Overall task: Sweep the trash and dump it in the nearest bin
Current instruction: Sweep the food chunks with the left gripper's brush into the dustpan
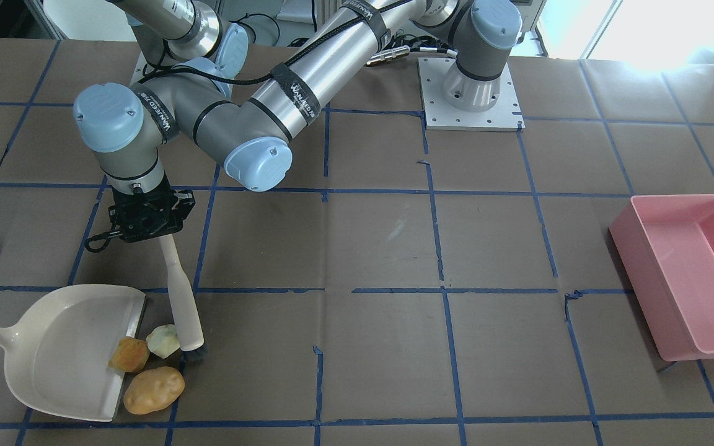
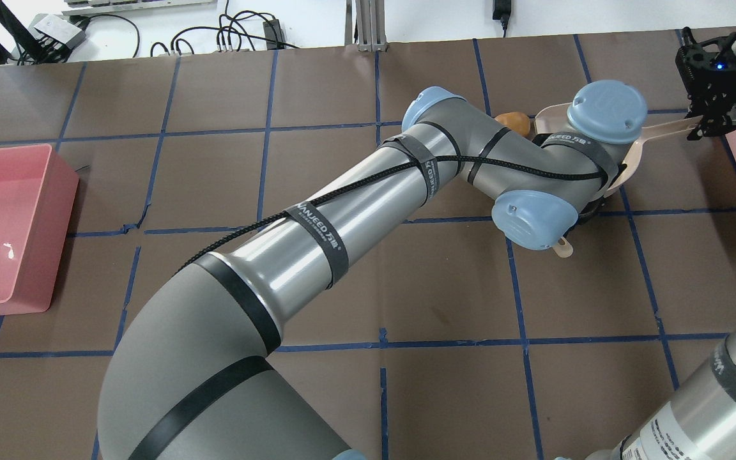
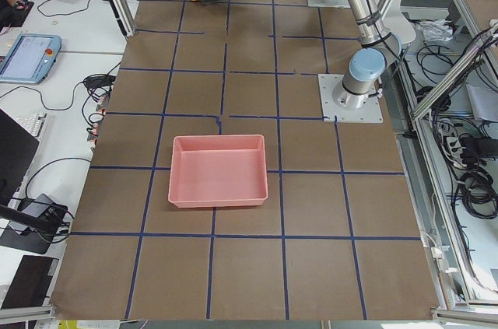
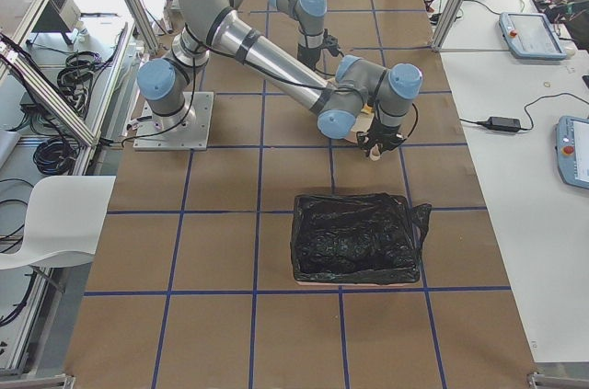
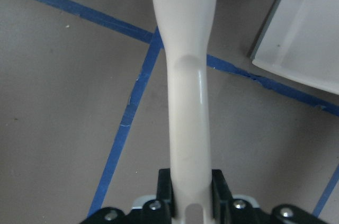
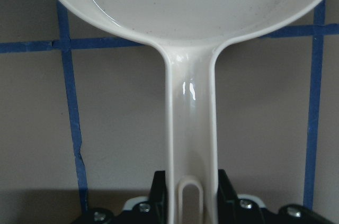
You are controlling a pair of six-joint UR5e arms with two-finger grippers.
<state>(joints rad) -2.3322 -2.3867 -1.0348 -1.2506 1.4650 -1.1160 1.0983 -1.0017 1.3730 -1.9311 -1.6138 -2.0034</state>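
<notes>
Whole thing hinges on this, I reckon: the brush [image 1: 182, 297] sits on the robot's-left side of the trash and the dustpan [image 1: 59, 347] on the other side, with its mouth facing the brush. The left gripper [image 1: 160, 230] is clamped on the brush handle and the right gripper [image 6: 192, 189] is gripping the pan's handle.

The brush runs roughly parallel to the pan's lip, bristles just beside the pale chunk [image 1: 163, 341]. The golden chunk [image 1: 129, 354] sits right on the lip. The potato-looking lump [image 1: 154, 390] lies further out from the robot than the bristles, so a straight push could miss it. The black-bagged bin [image 4: 354, 237] looks nearer than the pink bin [image 1: 691, 272].
</notes>
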